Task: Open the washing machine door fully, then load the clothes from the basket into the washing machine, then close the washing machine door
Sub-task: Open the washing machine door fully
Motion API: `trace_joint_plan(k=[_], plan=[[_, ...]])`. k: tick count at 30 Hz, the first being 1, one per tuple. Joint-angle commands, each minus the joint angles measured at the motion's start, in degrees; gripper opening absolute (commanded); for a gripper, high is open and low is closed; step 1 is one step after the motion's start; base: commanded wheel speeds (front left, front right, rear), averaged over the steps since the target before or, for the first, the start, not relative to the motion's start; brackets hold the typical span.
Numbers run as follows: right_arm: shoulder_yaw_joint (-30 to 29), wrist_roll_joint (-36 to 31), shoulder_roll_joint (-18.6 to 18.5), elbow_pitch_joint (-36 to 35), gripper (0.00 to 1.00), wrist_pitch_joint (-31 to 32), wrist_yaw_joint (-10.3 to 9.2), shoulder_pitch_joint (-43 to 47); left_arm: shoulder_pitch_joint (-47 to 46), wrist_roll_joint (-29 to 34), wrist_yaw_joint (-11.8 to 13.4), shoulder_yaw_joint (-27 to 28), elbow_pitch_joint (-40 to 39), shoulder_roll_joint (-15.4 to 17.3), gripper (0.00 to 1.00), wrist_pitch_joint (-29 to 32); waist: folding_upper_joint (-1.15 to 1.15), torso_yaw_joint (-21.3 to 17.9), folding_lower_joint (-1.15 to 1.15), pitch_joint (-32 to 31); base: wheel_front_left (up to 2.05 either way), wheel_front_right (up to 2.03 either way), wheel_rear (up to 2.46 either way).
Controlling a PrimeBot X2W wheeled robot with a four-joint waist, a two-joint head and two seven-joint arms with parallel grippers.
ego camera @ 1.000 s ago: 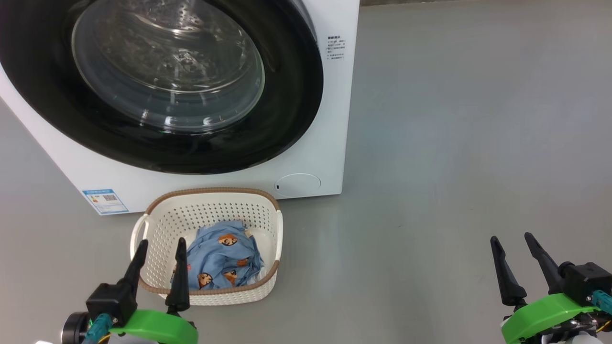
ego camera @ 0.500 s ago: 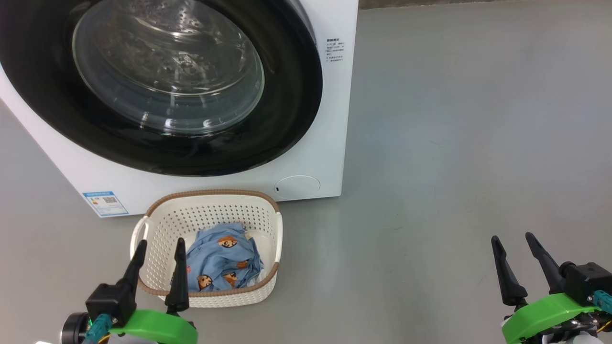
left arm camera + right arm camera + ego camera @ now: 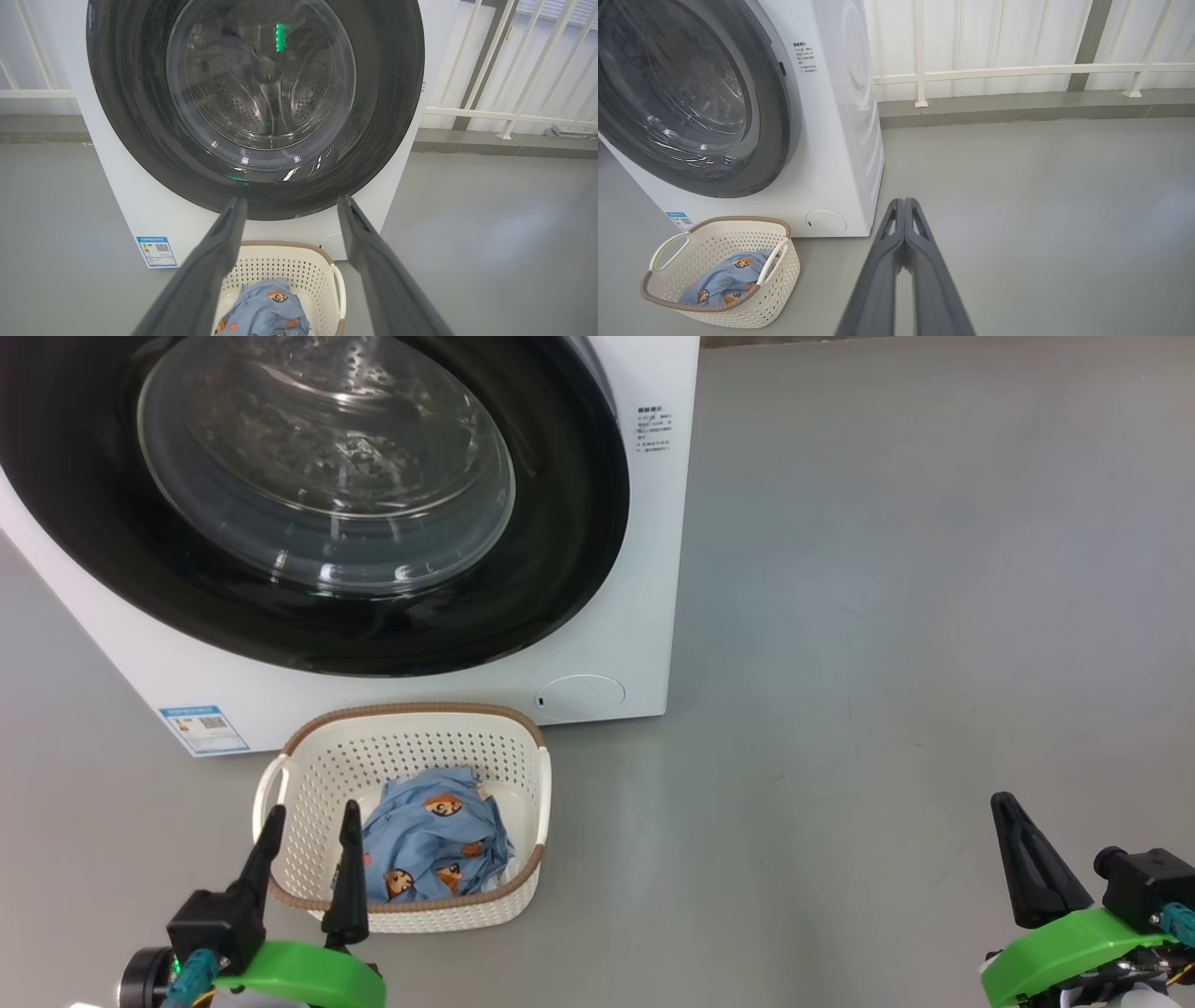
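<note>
The white washing machine [image 3: 644,569] stands ahead with its black-rimmed glass door [image 3: 327,476] closed flat against the front. On the floor before it sits the cream basket [image 3: 401,747], with the light blue bear-print clothes [image 3: 434,845] lying inside. My left gripper [image 3: 313,814] hovers open at the basket's near left edge, nothing between its fingers. In the left wrist view the door [image 3: 261,93] and basket [image 3: 289,261] lie just past the open fingers [image 3: 219,252]. My right gripper [image 3: 1004,803] is shut on nothing, far right over bare floor; its fingers [image 3: 903,224] meet at the tips.
Grey floor [image 3: 887,616] stretches to the right of the machine. A white railing [image 3: 1017,70] and a low step run behind. A round service flap [image 3: 581,697] and a blue sticker [image 3: 203,728] sit low on the machine's front.
My right gripper has closed from open to shut in the same spot. The left gripper, basket and door have not moved.
</note>
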Motion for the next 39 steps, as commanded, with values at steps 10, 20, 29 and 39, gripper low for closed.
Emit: trace_joint_plan(k=[10, 20, 29, 39], plan=[[1.84, 1.61, -1.33, -1.39, 0.00, -0.69, 0.09, -2.25, -1.64, -0.42, 0.50, 1.52, -2.07, 1.06, 1.00, -0.54, 0.00, -0.02, 0.00, 0.43, 0.00, 0.00, 0.00], [2.37, 4.86, -1.85, -0.91, 0.00, -0.69, 0.09, -3.70, -2.33, -0.80, 0.57, 1.38, -2.97, 1.06, 1.00, -0.54, 0.00, 0.03, 0.00, 2.27, 0.00, 0.00, 0.00], [4.82, 27.00, -2.82, -0.40, 0.00, 1.71, 0.09, -9.10, -4.35, -0.96, 0.94, 0.50, -4.45, 1.06, 1.00, -0.54, 0.00, 0.27, 0.00, 7.05, 0.00, 0.00, 0.00], [3.81, 54.92, -3.73, -1.63, 0.00, 12.14, 0.09, -16.73, -7.80, -0.98, 1.19, -1.26, -5.73, 1.06, 1.00, -0.54, 0.00, 1.67, 0.00, 12.78, 0.00, 0.00, 0.00]])
